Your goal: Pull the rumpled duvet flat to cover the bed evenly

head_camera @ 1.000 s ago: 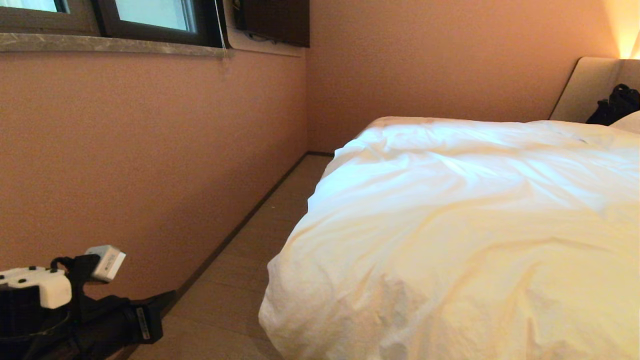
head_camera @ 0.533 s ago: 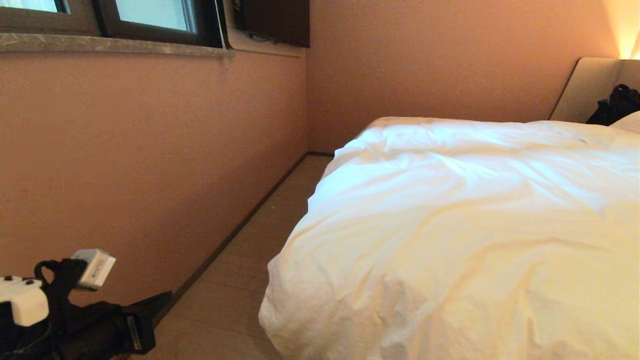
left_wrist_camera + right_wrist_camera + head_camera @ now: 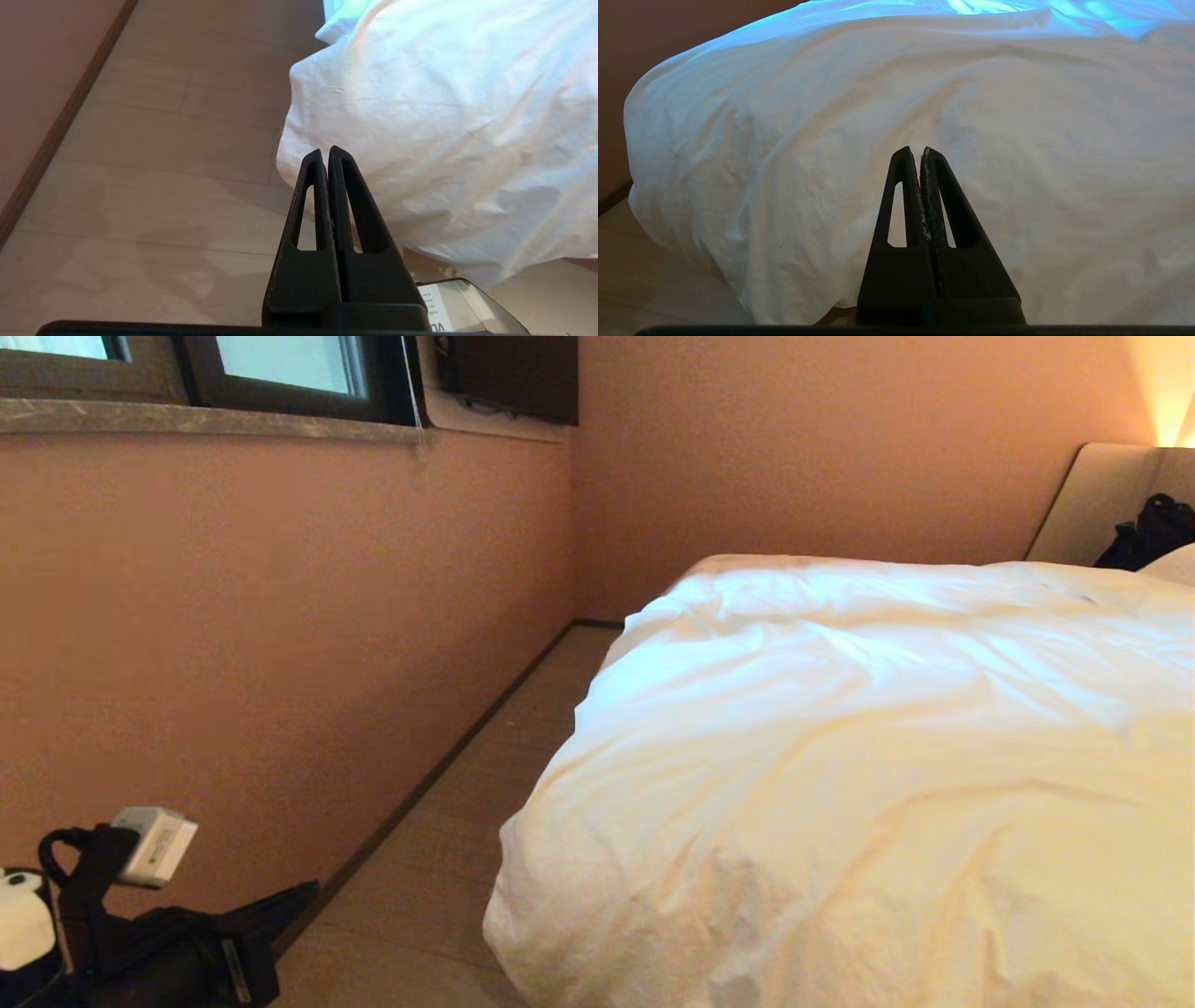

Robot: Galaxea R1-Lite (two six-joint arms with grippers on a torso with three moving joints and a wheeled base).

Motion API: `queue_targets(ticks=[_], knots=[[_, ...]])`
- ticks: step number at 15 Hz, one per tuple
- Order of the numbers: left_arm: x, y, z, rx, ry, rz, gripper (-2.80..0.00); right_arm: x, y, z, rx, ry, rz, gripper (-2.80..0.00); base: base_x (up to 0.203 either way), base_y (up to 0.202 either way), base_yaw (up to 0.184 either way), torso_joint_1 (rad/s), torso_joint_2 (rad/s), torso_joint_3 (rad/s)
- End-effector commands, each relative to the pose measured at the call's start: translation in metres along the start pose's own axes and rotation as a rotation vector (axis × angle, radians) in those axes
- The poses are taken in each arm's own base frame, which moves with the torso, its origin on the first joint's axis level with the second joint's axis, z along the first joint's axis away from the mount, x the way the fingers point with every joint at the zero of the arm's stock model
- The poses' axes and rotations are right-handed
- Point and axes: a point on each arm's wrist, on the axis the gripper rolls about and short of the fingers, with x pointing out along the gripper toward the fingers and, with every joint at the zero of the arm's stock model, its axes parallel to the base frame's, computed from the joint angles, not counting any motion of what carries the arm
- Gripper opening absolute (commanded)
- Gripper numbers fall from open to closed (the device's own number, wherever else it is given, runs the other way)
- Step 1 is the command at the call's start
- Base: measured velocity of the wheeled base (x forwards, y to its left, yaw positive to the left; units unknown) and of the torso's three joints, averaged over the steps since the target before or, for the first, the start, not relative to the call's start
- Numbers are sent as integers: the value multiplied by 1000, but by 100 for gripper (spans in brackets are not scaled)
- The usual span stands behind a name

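The left gripper [image 3: 325, 151] is sitting clenched on nothing, its fingers [image 3: 310, 186] pressed together, hanging low over the floor [image 3: 154, 140] beside the wall [image 3: 280, 616]. Just ahead of its tips and off to its right, the duvet [image 3: 444, 116] is bulging over the corner of the bed [image 3: 1102, 495] and drooping toward the floor, apart from the gripper. The right gripper [image 3: 920, 151] is also resting clenched and empty, pointing at the duvet's wrinkled side, which is hanging close in front of it without touching.
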Motion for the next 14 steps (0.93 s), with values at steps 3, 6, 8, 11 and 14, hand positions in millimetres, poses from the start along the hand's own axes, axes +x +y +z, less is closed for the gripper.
queue_targets(ticks=[3, 6, 8, 11, 14], knots=[[-2, 0, 0, 2, -10, -4, -280, 0, 0, 0, 0, 0, 1, -280, 0, 0, 0, 0, 0, 0], [-3, -1, -1, 14, -11, -5, -280, 0, 0, 0, 0, 0, -1, -280, 0, 0, 0, 0, 0, 0], [-4, -1, 0, 16, -21, -8, -280, 0, 0, 0, 0, 0, -1, -280, 0, 0, 0, 0, 0, 0], [-4, -1, -1, 17, -24, -9, -280, 0, 0, 0, 0, 0, 1, -280, 0, 0, 0, 0, 0, 0], [-5, -1, 0, 19, -30, -10, -280, 0, 0, 0, 0, 0, -1, -280, 0, 0, 0, 0, 0, 0]])
